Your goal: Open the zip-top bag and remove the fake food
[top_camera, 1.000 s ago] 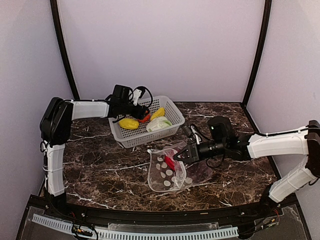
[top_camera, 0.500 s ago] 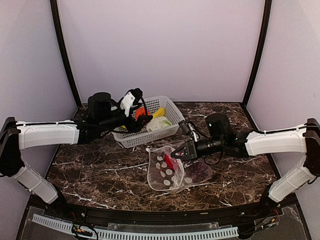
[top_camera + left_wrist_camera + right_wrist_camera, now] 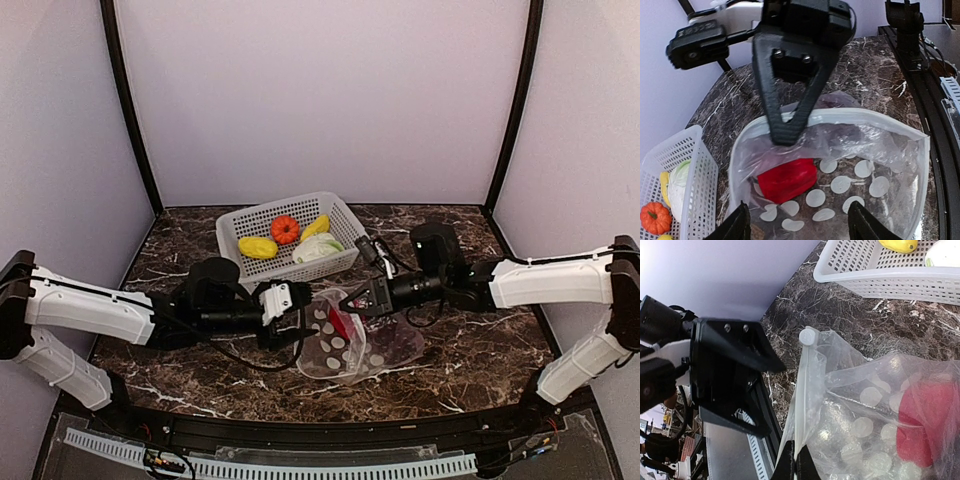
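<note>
zip-top bag lies open on the table, mouth toward my left gripper: jaws wide, empty. right gripper pinches the bag's lip. four fake food pieces sit in the basket. red piece is left inside.

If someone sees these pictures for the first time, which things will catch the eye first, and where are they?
The clear zip-top bag lies in the middle with its mouth held open: the right pincer pinches its upper film, and a red toy piece shows inside. The left pincer, open, faces that mouth from the left. Behind, a white basket holds an orange pumpkin and other pieces.
</note>
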Tool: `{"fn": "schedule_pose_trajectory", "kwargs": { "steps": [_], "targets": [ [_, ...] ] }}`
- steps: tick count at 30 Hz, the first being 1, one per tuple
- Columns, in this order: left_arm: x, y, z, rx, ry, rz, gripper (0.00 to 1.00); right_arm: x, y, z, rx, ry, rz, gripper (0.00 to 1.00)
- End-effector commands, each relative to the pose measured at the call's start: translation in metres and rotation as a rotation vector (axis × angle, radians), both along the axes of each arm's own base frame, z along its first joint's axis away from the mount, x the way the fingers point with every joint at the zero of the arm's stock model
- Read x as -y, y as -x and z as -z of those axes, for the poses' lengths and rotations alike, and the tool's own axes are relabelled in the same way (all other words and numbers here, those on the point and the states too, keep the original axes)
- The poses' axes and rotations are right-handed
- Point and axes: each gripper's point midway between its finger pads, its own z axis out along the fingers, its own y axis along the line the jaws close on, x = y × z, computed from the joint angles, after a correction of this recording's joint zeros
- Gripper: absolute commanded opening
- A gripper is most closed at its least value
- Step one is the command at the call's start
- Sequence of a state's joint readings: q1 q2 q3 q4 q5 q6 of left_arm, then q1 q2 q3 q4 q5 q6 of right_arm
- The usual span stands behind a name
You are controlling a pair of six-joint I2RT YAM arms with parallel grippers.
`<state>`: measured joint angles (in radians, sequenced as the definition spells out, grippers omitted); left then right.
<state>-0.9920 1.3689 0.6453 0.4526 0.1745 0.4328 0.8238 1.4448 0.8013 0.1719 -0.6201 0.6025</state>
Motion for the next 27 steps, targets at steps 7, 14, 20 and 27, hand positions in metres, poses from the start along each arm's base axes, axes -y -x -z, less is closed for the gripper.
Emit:
{"fn": "schedule_pose_trajectory", "kwargs": {
  "steps": [7, 14, 20, 27],
  "targets": [
    [0.028, 0.001, 0.021, -0.188, 0.057, -0.067, 0.52, -0.011, -0.011, -0.019, 0.048, -0.038, -0.012, 0.00],
    [0.031, -0.019, 0.045, -0.217, 0.053, -0.178, 0.50, -0.006, -0.010, -0.021, 0.047, -0.033, -0.004, 0.13],
    [0.039, -0.030, 0.056, -0.211, 0.034, -0.207, 0.52, 0.012, -0.020, -0.026, 0.061, -0.014, 0.053, 0.52],
    [0.039, -0.037, 0.064, -0.219, 0.030, -0.251, 0.57, 0.054, -0.051, -0.016, 0.081, 0.075, 0.197, 0.69]
  ]
}}
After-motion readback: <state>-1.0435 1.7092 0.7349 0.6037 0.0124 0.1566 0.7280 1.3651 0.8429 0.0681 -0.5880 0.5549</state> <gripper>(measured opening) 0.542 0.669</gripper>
